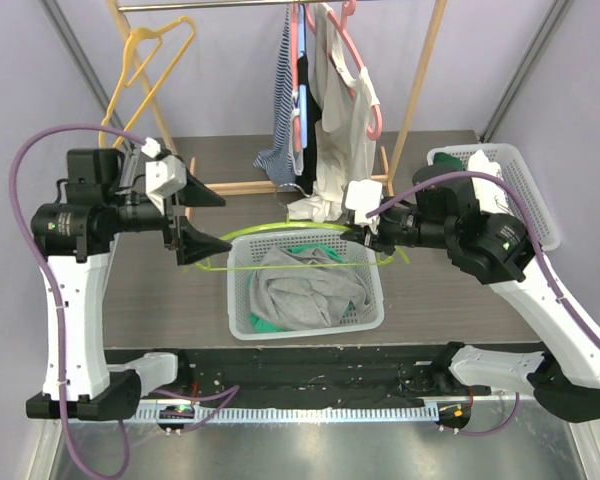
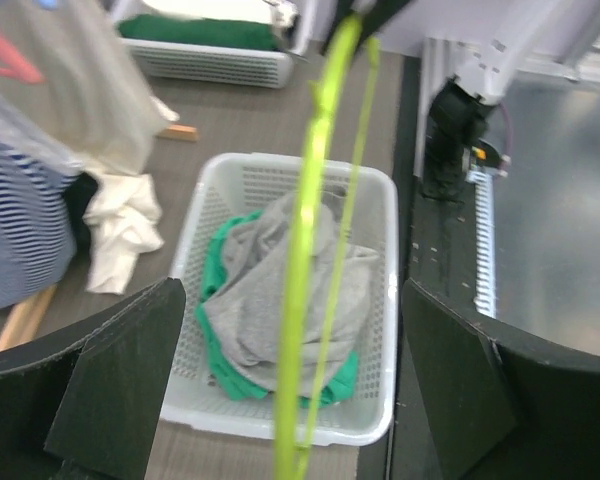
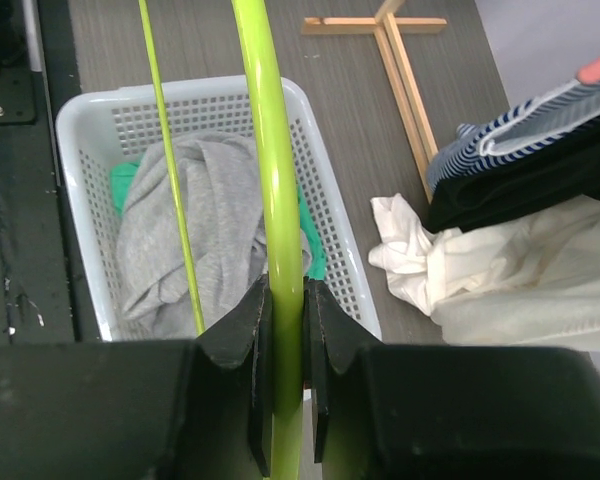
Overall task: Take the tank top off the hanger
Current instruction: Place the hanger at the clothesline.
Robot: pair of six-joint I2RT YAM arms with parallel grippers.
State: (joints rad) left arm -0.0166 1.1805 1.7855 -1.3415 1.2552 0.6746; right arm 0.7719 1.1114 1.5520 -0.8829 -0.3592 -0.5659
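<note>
Jaws of our right gripper [image 3: 285, 300] pinch the green hanger [image 3: 265, 120]; our left gripper [image 1: 223, 222], at its nine o'clock, gapes empty

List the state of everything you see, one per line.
Green hanger: bare, held over the white basket.
Gray tank top: off the hanger, crumpled in the basket.
Right hand: shut on the green hanger.
Left hand: open, fingers astride the hanger.
Yellow hanger: hanging empty.
</note>
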